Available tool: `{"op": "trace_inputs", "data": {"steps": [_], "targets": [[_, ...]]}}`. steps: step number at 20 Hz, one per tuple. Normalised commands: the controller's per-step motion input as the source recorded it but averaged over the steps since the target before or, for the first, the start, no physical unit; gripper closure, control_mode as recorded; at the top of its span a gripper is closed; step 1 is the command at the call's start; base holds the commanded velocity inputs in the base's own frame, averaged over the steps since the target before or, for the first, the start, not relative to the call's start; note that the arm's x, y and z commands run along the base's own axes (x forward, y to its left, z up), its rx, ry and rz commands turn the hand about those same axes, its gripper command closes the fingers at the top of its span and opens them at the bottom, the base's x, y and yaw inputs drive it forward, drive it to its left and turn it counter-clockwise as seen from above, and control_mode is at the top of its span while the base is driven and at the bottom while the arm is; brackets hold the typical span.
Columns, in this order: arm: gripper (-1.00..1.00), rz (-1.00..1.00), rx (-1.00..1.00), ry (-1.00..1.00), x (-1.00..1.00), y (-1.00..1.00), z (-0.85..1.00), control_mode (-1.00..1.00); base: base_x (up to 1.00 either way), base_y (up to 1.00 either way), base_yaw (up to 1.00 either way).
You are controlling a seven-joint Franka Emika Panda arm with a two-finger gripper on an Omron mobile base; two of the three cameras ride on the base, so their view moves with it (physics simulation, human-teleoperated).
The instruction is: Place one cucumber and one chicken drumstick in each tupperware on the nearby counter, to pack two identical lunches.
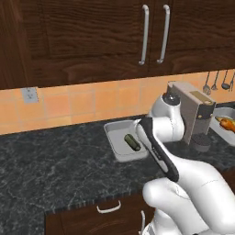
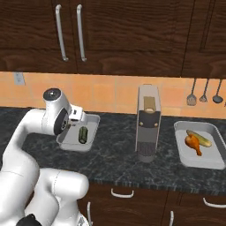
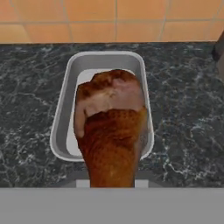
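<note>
Step in hand: carrying the second chicken drumstick to the left tupperware, which already holds a cucumber; the right tupperware in the right base view already has its own drumstick and cucumber, so that lunch looks packed and this is likely the last placement. The gripper is clamped on the drumstick, thick end pointing away from the camera; the hand view shows the meat hanging over the tray's middle, rim visible on three sides. Fingertips themselves are hidden behind the meat, so the grip is read from the meat sitting fixed right in front of the camera. Next move, as a judgement: lower a bit toward the tray floor, keep clear of the cucumber lying in it, then let go; dropping from too high risks it bouncing onto the rim or the black counter. Pose: arm folded, elbow up, forearm reaching forward over the counter, hand tipped down and toward the tiled wall over the left tray; in the left base view the wrist covers the tray's right part, just left of the coffee machine.
</note>
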Motion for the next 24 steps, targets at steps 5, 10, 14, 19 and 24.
{"op": "trace_inputs", "data": {"steps": [5, 10, 14, 19, 24], "targets": [[1.00, 0.13, 0.02, 0.24, 0.51, 0.47, -0.68, -1.00, 0.00, 0.00, 0.00], [1.00, 0.00, 0.00, 0.07, 0.66, 0.01, -0.24, -1.00, 0.00, 0.00, 0.00], [1.00, 0.00, -0.02, 0.03, 0.66, 0.01, -0.44, -1.00, 0.00, 0.00, 0.00], [1.00, 0.00, -0.04, 0.02, 0.38, 0.06, -0.65, -1.00, 0.00, 0.00, 0.00], [1.00, 0.00, -0.01, 0.09, 0.36, 0.13, -0.42, -1.00, 0.00, 0.00, 0.00]]}}
